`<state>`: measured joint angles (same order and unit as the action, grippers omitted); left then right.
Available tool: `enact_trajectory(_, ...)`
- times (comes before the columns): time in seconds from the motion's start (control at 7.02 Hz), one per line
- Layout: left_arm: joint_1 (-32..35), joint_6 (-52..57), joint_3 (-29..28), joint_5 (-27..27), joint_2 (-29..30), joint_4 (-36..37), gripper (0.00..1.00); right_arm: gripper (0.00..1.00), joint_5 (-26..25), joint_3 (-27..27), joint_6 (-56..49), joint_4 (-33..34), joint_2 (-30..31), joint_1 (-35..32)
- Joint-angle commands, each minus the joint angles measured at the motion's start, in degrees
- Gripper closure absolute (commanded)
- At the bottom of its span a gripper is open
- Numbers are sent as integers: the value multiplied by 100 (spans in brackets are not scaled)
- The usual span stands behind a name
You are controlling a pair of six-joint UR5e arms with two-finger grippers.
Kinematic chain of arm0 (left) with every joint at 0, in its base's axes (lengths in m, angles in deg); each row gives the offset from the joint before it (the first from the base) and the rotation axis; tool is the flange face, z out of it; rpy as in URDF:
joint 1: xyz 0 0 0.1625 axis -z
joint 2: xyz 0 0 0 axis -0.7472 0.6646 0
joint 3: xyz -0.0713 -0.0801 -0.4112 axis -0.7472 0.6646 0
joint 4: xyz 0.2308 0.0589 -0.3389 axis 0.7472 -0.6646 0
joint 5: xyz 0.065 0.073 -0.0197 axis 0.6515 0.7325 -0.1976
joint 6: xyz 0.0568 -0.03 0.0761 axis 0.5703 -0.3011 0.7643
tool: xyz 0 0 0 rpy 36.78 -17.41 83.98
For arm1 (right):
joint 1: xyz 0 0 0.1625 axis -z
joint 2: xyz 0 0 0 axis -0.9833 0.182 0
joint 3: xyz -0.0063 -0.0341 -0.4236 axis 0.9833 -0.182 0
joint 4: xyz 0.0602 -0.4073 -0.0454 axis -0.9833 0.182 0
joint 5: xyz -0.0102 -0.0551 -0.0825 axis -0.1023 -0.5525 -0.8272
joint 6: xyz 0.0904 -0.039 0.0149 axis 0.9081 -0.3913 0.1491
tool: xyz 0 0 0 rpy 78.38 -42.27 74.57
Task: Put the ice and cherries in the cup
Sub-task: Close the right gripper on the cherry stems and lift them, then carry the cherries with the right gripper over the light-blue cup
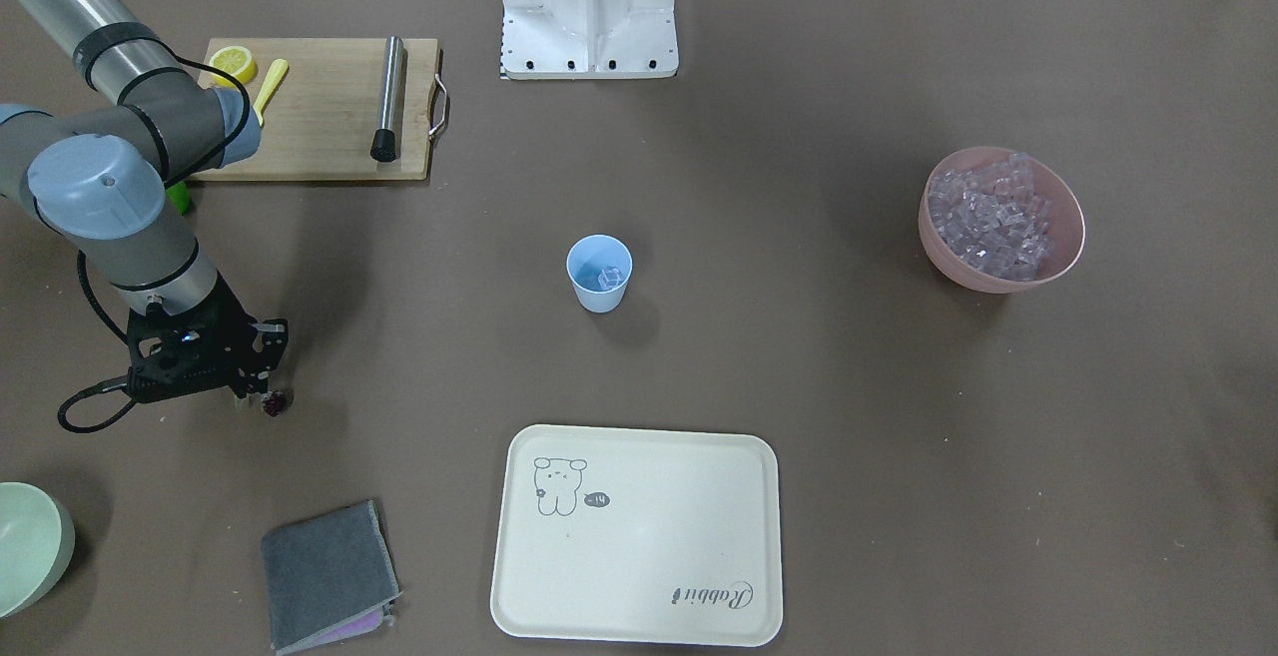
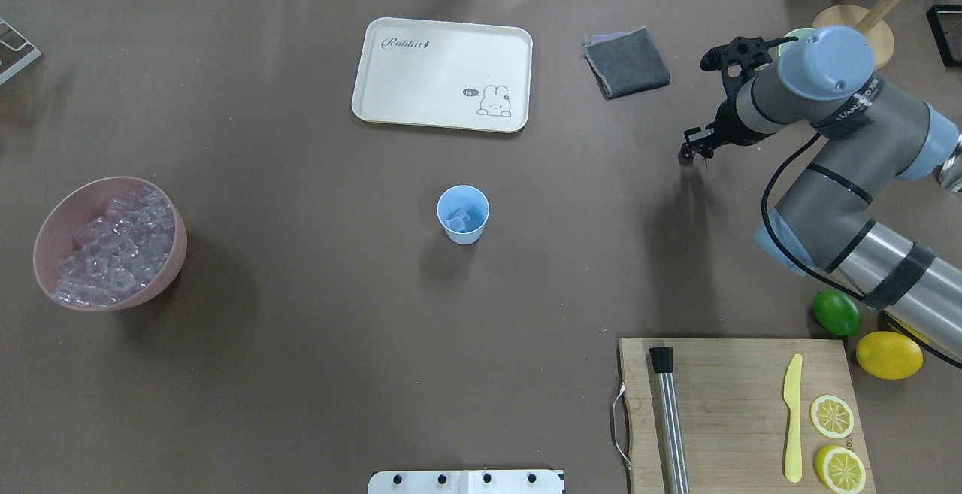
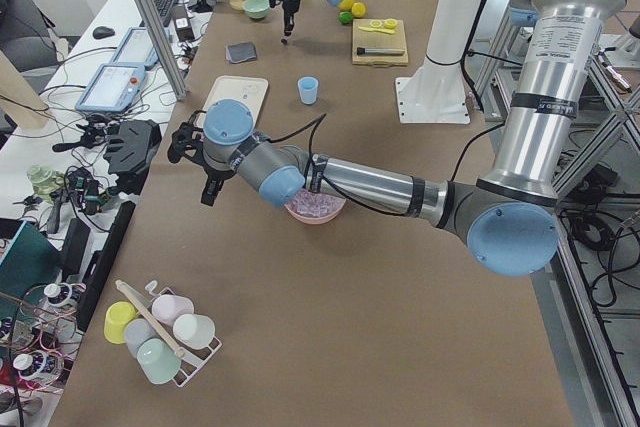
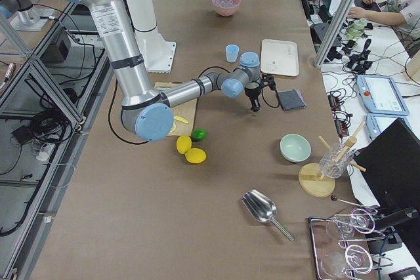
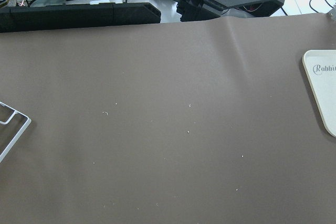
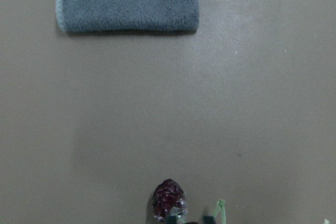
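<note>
Table (image 2: 301, 374): dull brown throughout. Cup (image 2: 463, 213): plain light blue. Ice (image 2: 120, 246): clear, faintly lilac. Bowl (image 2: 64, 212): dusty pink. Tray (image 2: 421, 80): cream, with a grey line-drawn rabbit and grey script lettering. Cloth (image 2: 627, 64): dark grey, lilac showing at one edge. Cherries (image 6: 168, 198): dark red, nearly black; stem pale green. Cutting board (image 2: 729, 396): pale wood grain. Knife (image 2: 792, 419): pale yellow. Lemon slices (image 2: 832, 416): yellow, white pith. Lime (image 2: 836, 313): bright green.
</note>
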<state>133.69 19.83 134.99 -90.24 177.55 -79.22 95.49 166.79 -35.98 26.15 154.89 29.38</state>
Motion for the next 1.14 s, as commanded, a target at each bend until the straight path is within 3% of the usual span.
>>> enact_trajectory(0.0,-9,-10,3,119,32,-10,2,100,22,424,6,130,-5,-276)
enact_trajectory(0.28,-9,-10,-15,93,-12,-10,2,100,83,1126,24,919,-354,-453)
enact_trajectory(0.43,-17,-10,-41,102,-12,-1,2,100,118,1251,76,948,-626,-418)
enact_trajectory(1.0,-26,-10,-41,84,-38,-10,2,100,119,1243,655,852,-1611,64)
